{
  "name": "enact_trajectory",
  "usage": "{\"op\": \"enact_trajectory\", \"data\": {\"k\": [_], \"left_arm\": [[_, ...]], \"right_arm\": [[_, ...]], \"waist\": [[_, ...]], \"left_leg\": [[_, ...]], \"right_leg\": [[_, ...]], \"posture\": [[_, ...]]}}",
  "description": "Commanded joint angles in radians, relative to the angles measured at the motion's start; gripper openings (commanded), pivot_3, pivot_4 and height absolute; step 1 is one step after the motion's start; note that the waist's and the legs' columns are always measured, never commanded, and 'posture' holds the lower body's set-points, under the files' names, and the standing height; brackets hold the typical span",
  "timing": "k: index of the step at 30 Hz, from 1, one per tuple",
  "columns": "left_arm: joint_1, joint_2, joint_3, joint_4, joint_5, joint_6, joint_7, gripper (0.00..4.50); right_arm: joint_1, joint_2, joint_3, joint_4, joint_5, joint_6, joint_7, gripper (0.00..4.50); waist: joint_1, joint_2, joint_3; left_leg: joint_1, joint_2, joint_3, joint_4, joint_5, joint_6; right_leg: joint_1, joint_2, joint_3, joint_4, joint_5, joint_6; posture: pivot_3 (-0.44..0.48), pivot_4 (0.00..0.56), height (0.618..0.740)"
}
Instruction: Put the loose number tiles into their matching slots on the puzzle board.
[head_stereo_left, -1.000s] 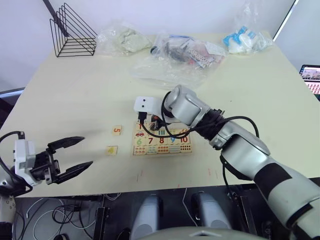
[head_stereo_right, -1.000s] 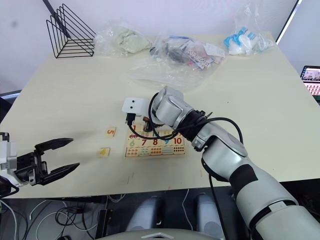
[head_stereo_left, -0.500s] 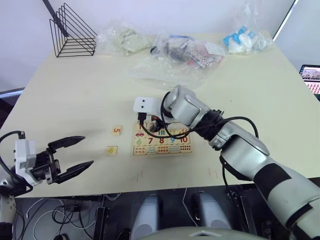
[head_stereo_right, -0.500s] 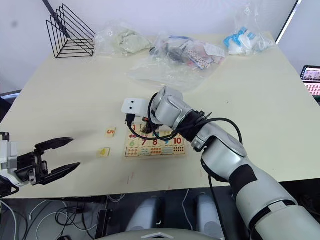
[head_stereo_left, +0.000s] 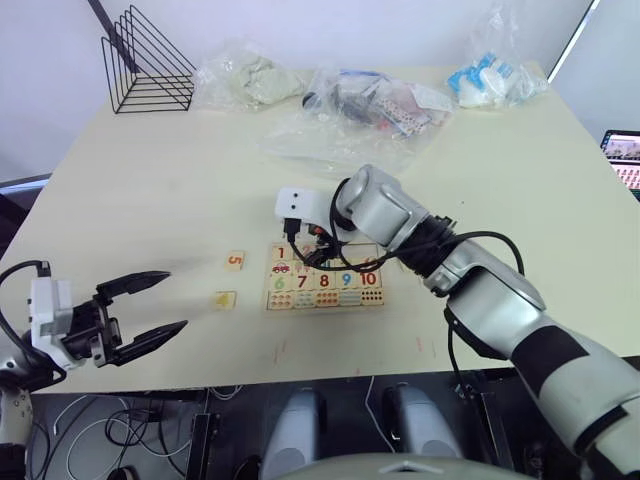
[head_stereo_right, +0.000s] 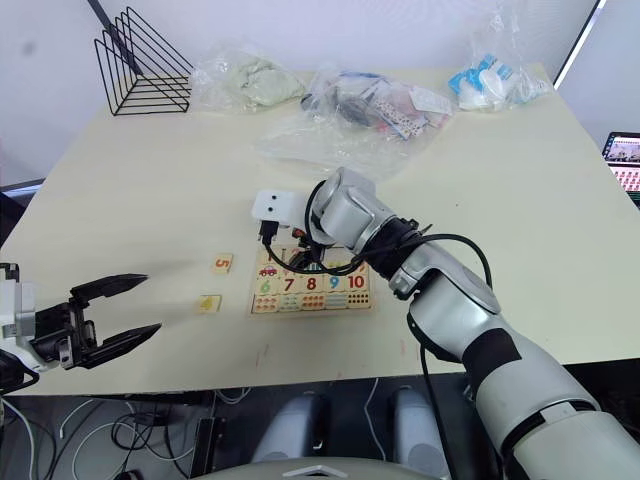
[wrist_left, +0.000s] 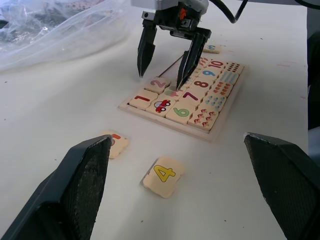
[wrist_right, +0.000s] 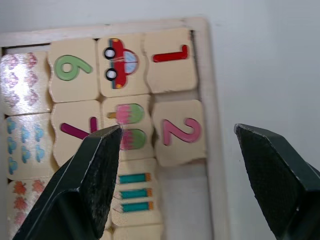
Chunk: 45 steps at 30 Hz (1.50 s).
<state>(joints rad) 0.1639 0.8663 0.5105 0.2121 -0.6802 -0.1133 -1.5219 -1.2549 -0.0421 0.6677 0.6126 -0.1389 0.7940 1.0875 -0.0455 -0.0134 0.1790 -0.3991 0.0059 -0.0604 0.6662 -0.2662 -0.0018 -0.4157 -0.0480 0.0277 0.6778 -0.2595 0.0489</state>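
The puzzle board (head_stereo_left: 325, 306) lies mid-table. Tiles 1 (wrist_right: 170, 60) and 2 (wrist_right: 179, 132) sit in its framed strip, and the slot (wrist_right: 185, 200) after 2 is bare wood. My right gripper (wrist_left: 161, 77) hangs open just above that end of the board, holding nothing. Left of the board lie two loose number tiles, the 5 (head_stereo_left: 234, 260) and the yellow 4 (head_stereo_left: 224, 299). Another loose tile (wrist_left: 212, 48) rests beyond the board; its numeral is unreadable. My left gripper (head_stereo_left: 172, 301) is open and empty near the table's front left edge, well short of the 4.
A black wire rack (head_stereo_left: 145, 65) stands at the far left corner. Several clear plastic bags (head_stereo_left: 350, 110) of items spread across the back of the table. A screen (head_stereo_left: 625, 155) shows at the right edge.
My right gripper has shifted slightly right and away over the board. My left gripper and the loose 4 and 5 tiles have stayed put.
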Motion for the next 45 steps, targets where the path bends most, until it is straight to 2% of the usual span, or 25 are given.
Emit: {"op": "enact_trajectory", "data": {"k": [1, 3, 6, 8, 9, 12, 13, 23, 45], "left_arm": [[-0.003, -0.002, 0.03, -0.014, -0.004, 0.003, -0.002, 4.5], [-0.003, -0.003, 0.031, -0.013, -0.003, 0.002, -0.003, 4.5], [-0.005, -0.003, 0.031, -0.01, -0.001, 0.003, -0.005, 4.5], [-0.009, -0.003, 0.031, -0.009, -0.001, 0.003, -0.006, 4.5], [-0.01, -0.003, 0.031, -0.009, 0.0, 0.004, -0.006, 4.5], [-0.016, -0.001, 0.029, -0.003, 0.003, 0.003, -0.009, 4.5], [-0.018, 0.0, 0.029, -0.001, 0.003, 0.003, -0.01, 4.5], [-0.028, 0.002, 0.03, 0.007, 0.009, 0.002, -0.015, 4.5], [-0.025, 0.001, 0.031, 0.008, 0.009, 0.001, -0.018, 4.5]], "right_arm": [[0.004, -0.023, -0.054, -0.057, 0.021, -0.028, 0.012, 3.75], [0.03, -0.044, -0.087, -0.101, 0.041, -0.038, 0.011, 3.75], [0.07, -0.072, -0.109, -0.155, 0.051, -0.078, 0.001, 3.05], [0.097, -0.099, -0.11, -0.182, 0.048, -0.096, 0.004, 2.21], [0.104, -0.106, -0.109, -0.19, 0.047, -0.098, 0.006, 1.57], [0.145, -0.133, -0.105, -0.229, 0.053, -0.113, 0.015, 0.1], [0.158, -0.139, -0.101, -0.238, 0.053, -0.121, 0.017, 0.01], [0.205, -0.138, -0.091, -0.231, 0.031, -0.199, -0.001, 0.01], [0.206, -0.109, -0.093, -0.173, 0.011, -0.237, -0.007, 0.01]], "waist": [[0.0, 0.0, 0.0], [0.0, 0.0, 0.0], [0.0, 0.0, 0.0], [0.0, 0.0, 0.0], [0.0, 0.0, 0.0], [0.0, 0.0, 0.0], [0.0, -0.001, 0.0], [0.0, -0.001, 0.0], [0.001, -0.001, 0.0]], "left_leg": [[0.0, 0.0, 0.0, 0.0, 0.0, 0.0], [0.0, 0.0, 0.0, 0.0, 0.0, 0.0], [0.0, 0.0, 0.0, 0.0, 0.0, 0.0], [0.0, 0.0, 0.0, 0.0, 0.0, 0.0], [0.0, 0.0, 0.0, 0.0, 0.0, 0.0], [0.0, 0.0, 0.0, 0.0, 0.0, 0.0], [0.0, 0.0, 0.0, 0.0, 0.0, 0.0], [0.0, 0.0, 0.001, 0.0, 0.0, 0.0], [0.0, 0.0, 0.0, 0.0, 0.0, 0.0]], "right_leg": [[0.0, 0.0, 0.0, 0.0, 0.0, 0.0], [0.0, 0.0, 0.0, 0.0, 0.0, 0.0], [0.0, 0.0, 0.0, 0.0, 0.0, 0.0], [0.0, 0.0, 0.0, 0.0, 0.0, 0.0], [0.0, 0.0, 0.0, 0.0, 0.0, 0.0], [0.0, 0.0, 0.0, 0.0, 0.0, 0.0], [0.0, 0.0, 0.0, 0.0, 0.0, 0.0], [0.0, 0.0, 0.0, 0.0, 0.0, 0.0], [0.0, 0.0, 0.0, 0.0, 0.0, 0.0]], "posture": [[0.0, 0.15, 0.74], [0.0, 0.15, 0.74], [0.0, 0.15, 0.74], [0.0, 0.15, 0.74], [0.0, 0.15, 0.74], [0.0, 0.15, 0.74], [0.0, 0.15, 0.74], [0.0, 0.15, 0.74], [0.0, 0.15, 0.74]]}}
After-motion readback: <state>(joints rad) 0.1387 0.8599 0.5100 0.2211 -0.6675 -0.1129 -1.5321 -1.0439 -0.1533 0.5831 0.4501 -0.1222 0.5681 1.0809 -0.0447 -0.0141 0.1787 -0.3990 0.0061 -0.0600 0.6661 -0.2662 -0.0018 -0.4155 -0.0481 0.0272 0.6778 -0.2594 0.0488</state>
